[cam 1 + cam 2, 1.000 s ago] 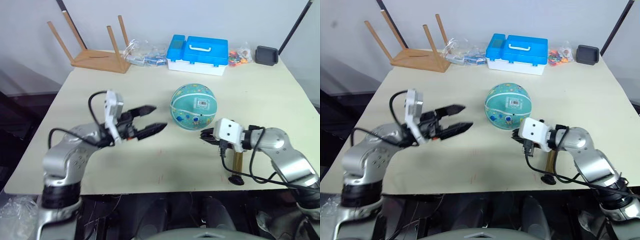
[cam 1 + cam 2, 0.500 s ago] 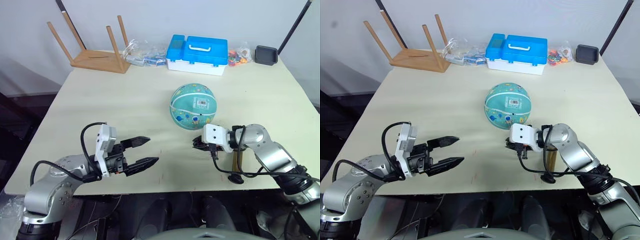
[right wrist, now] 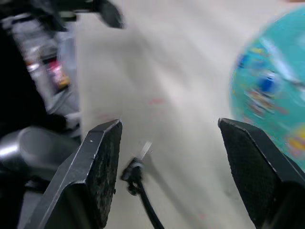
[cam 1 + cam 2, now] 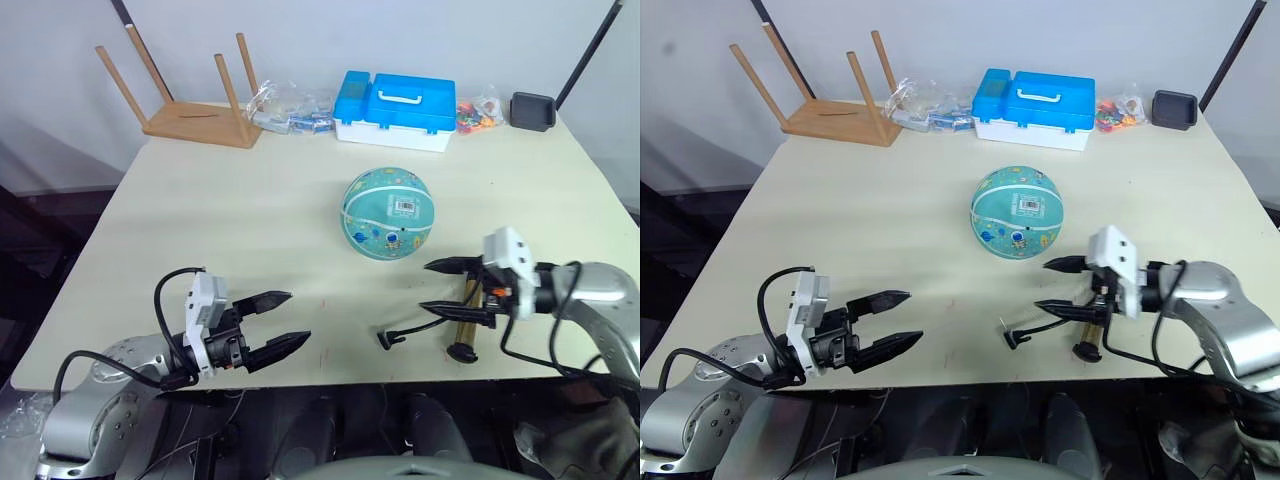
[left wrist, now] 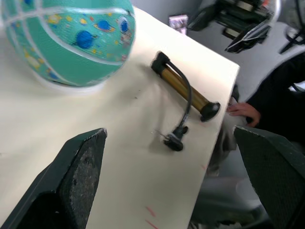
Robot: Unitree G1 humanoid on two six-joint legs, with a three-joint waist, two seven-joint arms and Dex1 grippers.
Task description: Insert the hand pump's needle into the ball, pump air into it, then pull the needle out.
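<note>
Hiding behind right gripper (image 4: 432, 286) (fingers spread): hand pump (image 4: 470, 325).

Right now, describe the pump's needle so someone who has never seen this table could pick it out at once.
Start at the teal-turquoise printed ball in the middle of the pale table, then look toward the near edge for the slim amber-gold hand pump. Its thin black hose curls away from it and ends in the needle, a tiny metal pin on a black fitting, lying flat on the tabletop.

The ball (image 4: 1018, 213) sits mid-bench; the hand pump (image 4: 1095, 322) lies near the front edge, below the right gripper's (image 4: 1052, 285) open jaws.
</note>
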